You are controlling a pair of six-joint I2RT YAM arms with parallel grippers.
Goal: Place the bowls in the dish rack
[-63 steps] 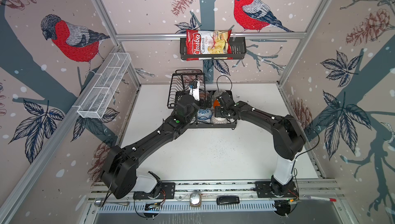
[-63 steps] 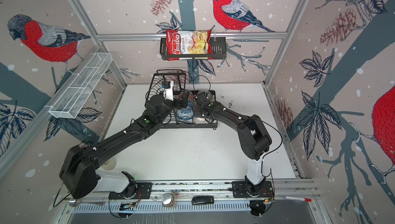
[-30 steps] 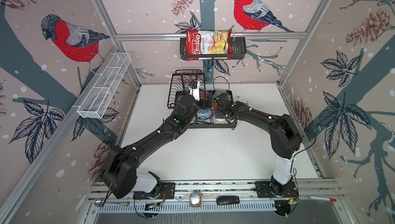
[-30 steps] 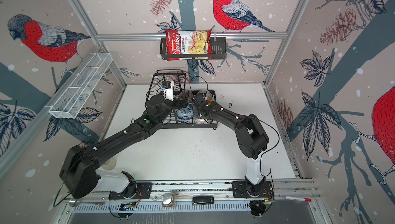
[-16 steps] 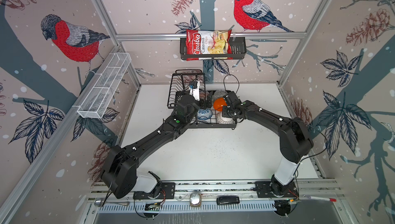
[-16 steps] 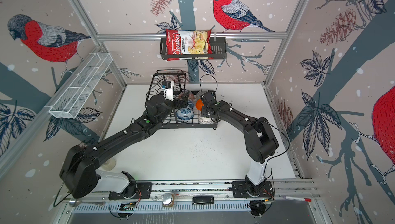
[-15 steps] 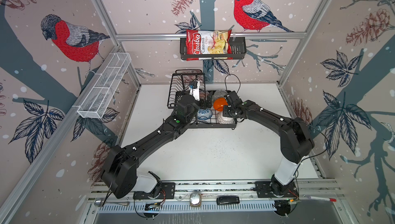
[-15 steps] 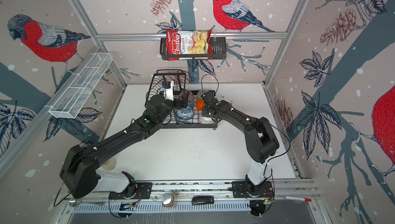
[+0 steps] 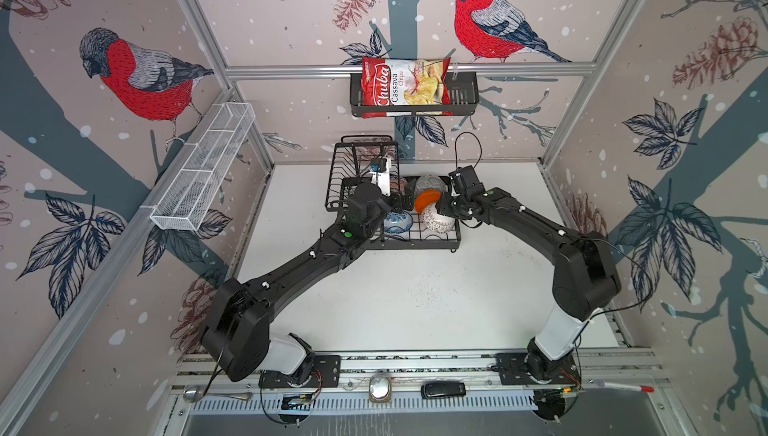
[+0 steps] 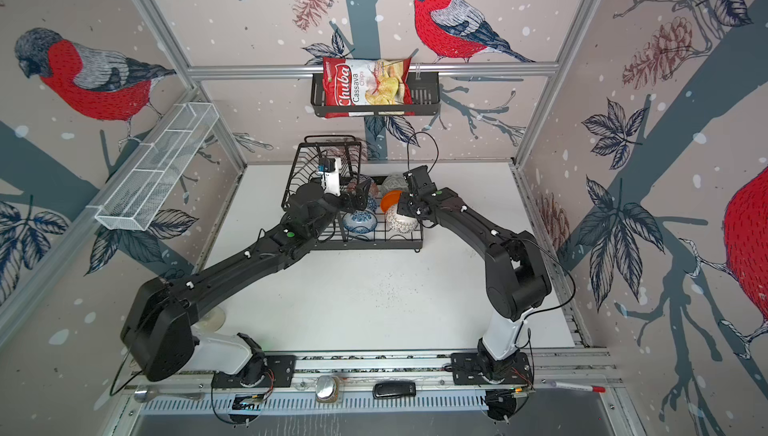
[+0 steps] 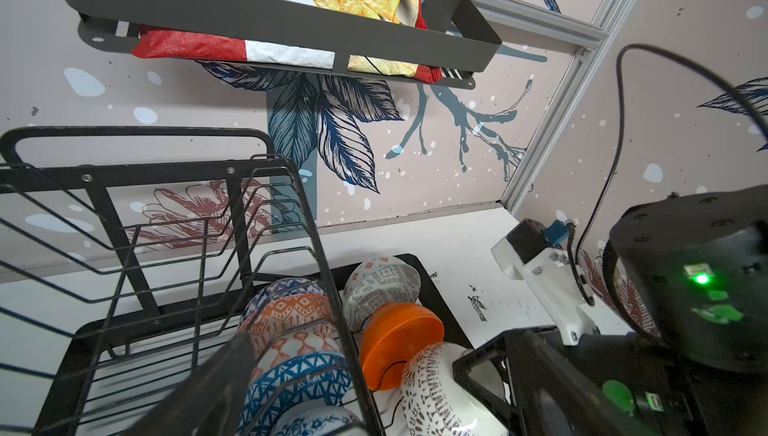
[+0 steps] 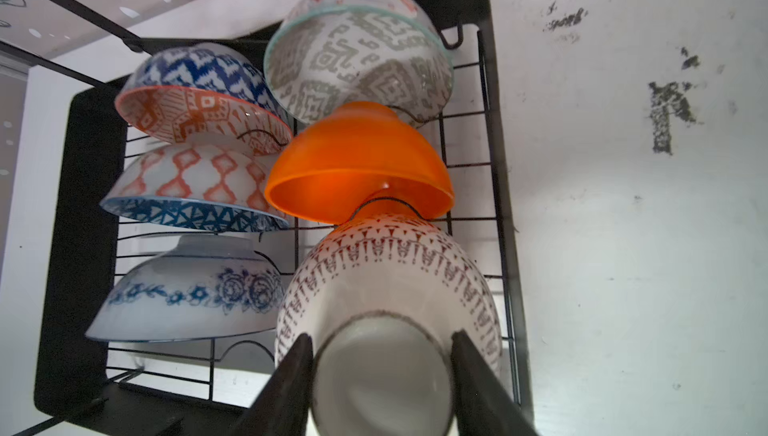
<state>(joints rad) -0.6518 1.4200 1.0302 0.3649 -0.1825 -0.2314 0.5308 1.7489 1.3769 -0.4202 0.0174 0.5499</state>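
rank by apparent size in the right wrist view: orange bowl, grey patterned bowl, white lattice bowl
1. white lattice bowl, nearest the camera, so its true rank is unsure
2. grey patterned bowl and orange bowl look alike: tie

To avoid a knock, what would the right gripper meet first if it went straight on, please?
Probably the plain orange bowl, behind the white lattice bowl held in the right gripper; depth is unclear.

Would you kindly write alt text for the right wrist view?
The right gripper clasps the foot of a white lattice bowl tipped on edge in the black dish rack. Five other bowls stand likewise, forming two rows of three.
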